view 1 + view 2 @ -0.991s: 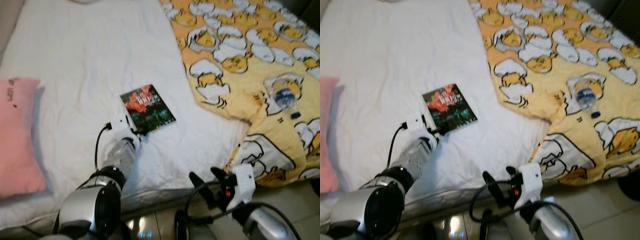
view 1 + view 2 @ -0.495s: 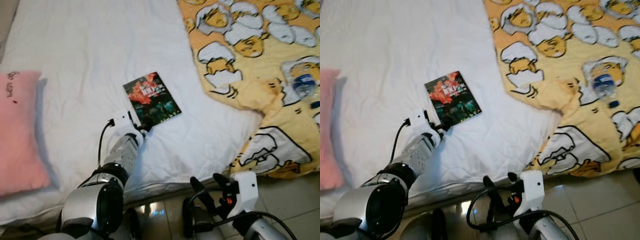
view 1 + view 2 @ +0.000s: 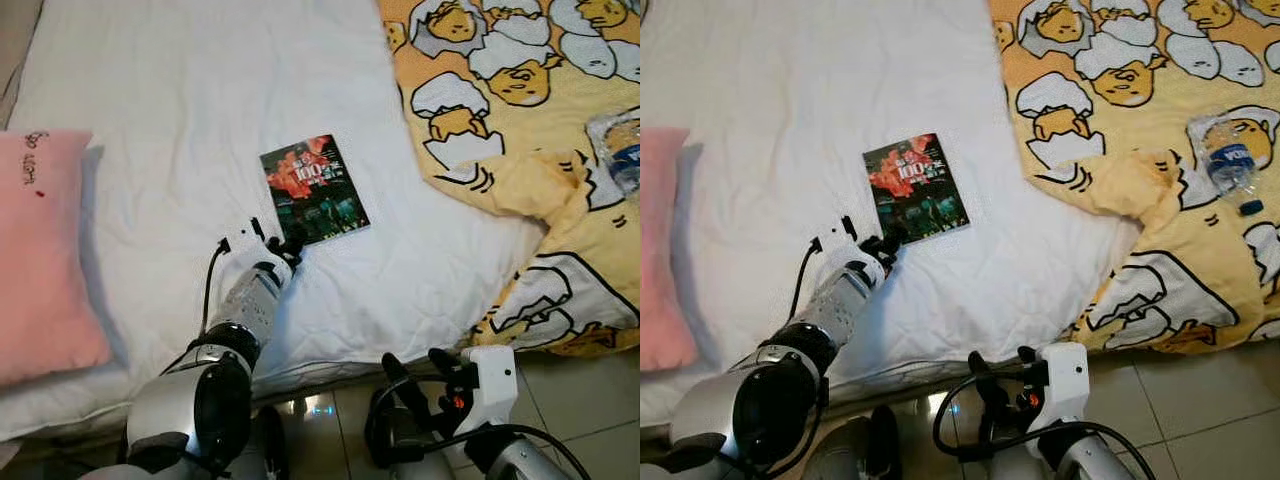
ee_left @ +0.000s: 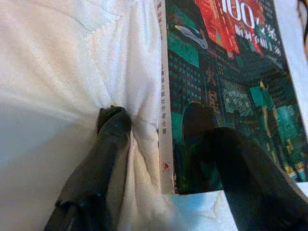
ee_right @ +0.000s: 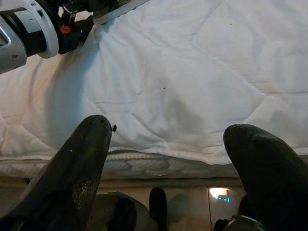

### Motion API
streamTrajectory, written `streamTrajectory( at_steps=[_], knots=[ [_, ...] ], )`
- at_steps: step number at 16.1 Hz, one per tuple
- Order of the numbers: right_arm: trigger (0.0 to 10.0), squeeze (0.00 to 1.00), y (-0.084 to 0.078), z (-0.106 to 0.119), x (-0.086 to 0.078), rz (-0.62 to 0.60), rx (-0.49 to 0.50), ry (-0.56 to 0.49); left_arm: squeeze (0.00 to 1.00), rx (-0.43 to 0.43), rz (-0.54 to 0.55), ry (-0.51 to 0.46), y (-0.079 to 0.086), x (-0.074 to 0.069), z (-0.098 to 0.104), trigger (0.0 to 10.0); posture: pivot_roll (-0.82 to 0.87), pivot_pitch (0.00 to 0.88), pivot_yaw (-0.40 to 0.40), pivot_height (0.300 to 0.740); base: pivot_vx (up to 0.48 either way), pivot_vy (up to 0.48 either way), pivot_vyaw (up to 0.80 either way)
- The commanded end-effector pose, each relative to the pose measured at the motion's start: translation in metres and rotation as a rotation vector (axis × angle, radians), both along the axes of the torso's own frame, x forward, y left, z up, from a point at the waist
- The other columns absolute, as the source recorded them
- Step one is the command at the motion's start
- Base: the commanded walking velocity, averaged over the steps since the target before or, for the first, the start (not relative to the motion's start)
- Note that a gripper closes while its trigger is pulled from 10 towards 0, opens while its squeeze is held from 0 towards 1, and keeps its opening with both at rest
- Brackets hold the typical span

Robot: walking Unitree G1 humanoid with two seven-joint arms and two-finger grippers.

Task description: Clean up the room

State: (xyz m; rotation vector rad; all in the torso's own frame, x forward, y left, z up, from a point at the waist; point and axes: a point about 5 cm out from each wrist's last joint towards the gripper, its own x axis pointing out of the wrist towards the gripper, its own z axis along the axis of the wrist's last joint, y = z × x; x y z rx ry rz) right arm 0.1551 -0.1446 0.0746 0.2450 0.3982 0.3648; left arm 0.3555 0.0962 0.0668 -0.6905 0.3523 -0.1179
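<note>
book mid-bed | pillow left | blanket right, bottle on it

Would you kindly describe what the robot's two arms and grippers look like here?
Both arms are silver metal with black joint rings. The left gripper and right gripper each have two long black fingers on a white wrist block fed by a looping black cable; the right block shows a small red mark.

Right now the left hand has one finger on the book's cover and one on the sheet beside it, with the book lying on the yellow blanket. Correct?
Not quite. The book lies on the white sheet, apart from the yellow blanket, as the left eye view shows. The rest holds: the left hand has one finger on the cover and one on the sheet beside the spine.
</note>
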Motion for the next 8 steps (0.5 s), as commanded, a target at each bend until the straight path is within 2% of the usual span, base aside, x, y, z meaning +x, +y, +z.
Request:
streamTrajectory(
  at_steps=[1, 5, 8],
  knots=[
    [10.0, 0.00, 0.002, 0.000, -0.003, -0.006, 0.010, 0.014, 0.00, -0.076, -0.163, 0.000, -0.041, -0.007, 0.002, 0.0, -0.33, 0.333, 0.028, 0.740, 0.000, 0.000, 0.00],
    [10.0, 0.00, 0.004, 0.000, -0.001, -0.001, 0.017, 0.015, 0.00, -0.100, -0.229, -0.029, -0.055, -0.008, 0.007, 0.0, -0.32, 0.332, 0.028, 0.740, 0.000, 0.000, 0.00],
    [10.0, 0.00, 0.004, 0.000, 0.003, -0.001, 0.016, 0.009, 0.00, -0.177, -0.240, -0.021, -0.063, -0.010, 0.007, 0.0, -0.33, 0.327, 0.028, 0.740, 0.000, 0.000, 0.00]
  ],
)
